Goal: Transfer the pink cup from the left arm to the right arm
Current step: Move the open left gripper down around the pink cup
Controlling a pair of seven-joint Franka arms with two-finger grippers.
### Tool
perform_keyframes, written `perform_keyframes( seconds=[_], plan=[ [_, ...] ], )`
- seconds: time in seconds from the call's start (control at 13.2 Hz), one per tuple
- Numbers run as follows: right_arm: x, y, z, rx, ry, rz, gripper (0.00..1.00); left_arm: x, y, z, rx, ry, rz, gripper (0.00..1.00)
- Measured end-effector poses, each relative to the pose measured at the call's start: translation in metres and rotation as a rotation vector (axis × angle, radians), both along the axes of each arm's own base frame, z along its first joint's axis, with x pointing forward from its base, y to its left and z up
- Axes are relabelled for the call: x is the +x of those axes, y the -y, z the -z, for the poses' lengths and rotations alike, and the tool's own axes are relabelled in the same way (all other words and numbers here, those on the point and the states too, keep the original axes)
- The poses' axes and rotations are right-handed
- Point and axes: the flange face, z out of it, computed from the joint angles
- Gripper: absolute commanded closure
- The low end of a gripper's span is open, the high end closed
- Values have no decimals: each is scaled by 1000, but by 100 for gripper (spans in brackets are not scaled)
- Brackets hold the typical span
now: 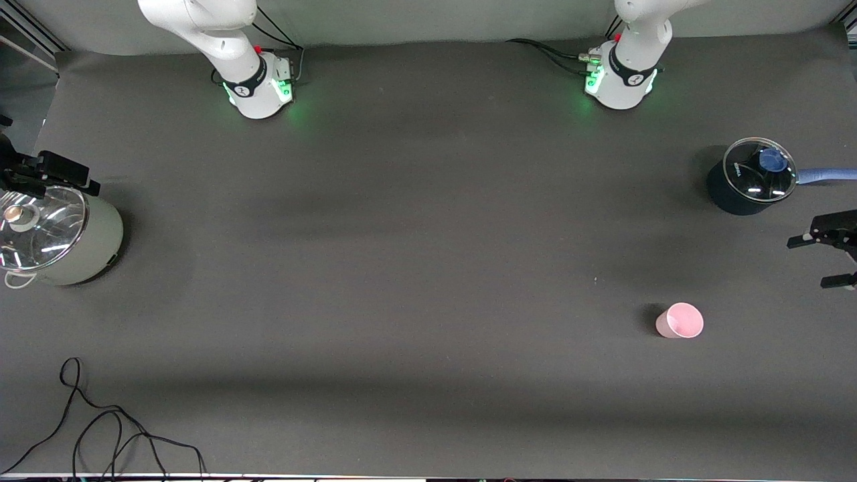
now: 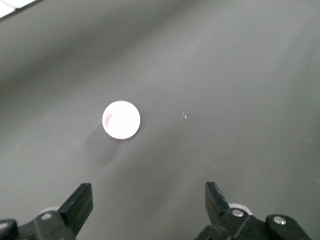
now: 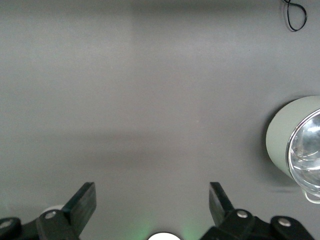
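Pink plastic tumbler, small, smooth and tapered, the pink cup [image 1: 680,320] stands upright on the dark grey desk [image 1: 415,268], toward the left arm's end and nearer the front camera than the dark lidded saucepan. No fingers touch it. In the left wrist view the cup [image 2: 121,119] shows as a pale round mouth seen from above, with bare desk all around it.

The left gripper [image 1: 830,258] hangs at the edge of the front view, over the desk between the saucepan and the cup, and well apart from the cup. Its black fingers [image 2: 79,204] are spread wide with nothing between them.

The right gripper [image 1: 47,175] hovers at the right arm's end, high over the desk and off to the side of the pale grey-green pot with a glass lid [image 1: 57,234]. Its fingers [image 3: 82,200] also stand wide apart and empty, and the pot [image 3: 295,145] shows beside them in the right wrist view.

A dark blue saucepan with a glass lid and blue handle [image 1: 750,177] sits toward the left arm's end, farther from the front camera than the cup. A thin black cable [image 1: 100,428] loops on the desk near the front camera, toward the right arm's end.
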Motion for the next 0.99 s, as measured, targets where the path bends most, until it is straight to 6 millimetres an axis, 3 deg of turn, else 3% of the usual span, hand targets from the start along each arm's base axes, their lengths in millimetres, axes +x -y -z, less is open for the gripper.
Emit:
perform_keyframes(
  seconds=[0.23, 0.38, 0.53, 0.99],
  plan=[
    [0, 0, 0, 0, 0, 0, 0, 2, -46, 82, -190, 128, 138, 0],
    [0, 0, 0, 0, 0, 0, 0, 4, -63, 143, -297, 237, 207, 0],
    [0, 0, 0, 0, 0, 0, 0, 3, -70, 196, -382, 338, 254, 0],
    [0, 0, 0, 0, 0, 0, 0, -18, -86, 317, -550, 584, 301, 0]
  ],
)
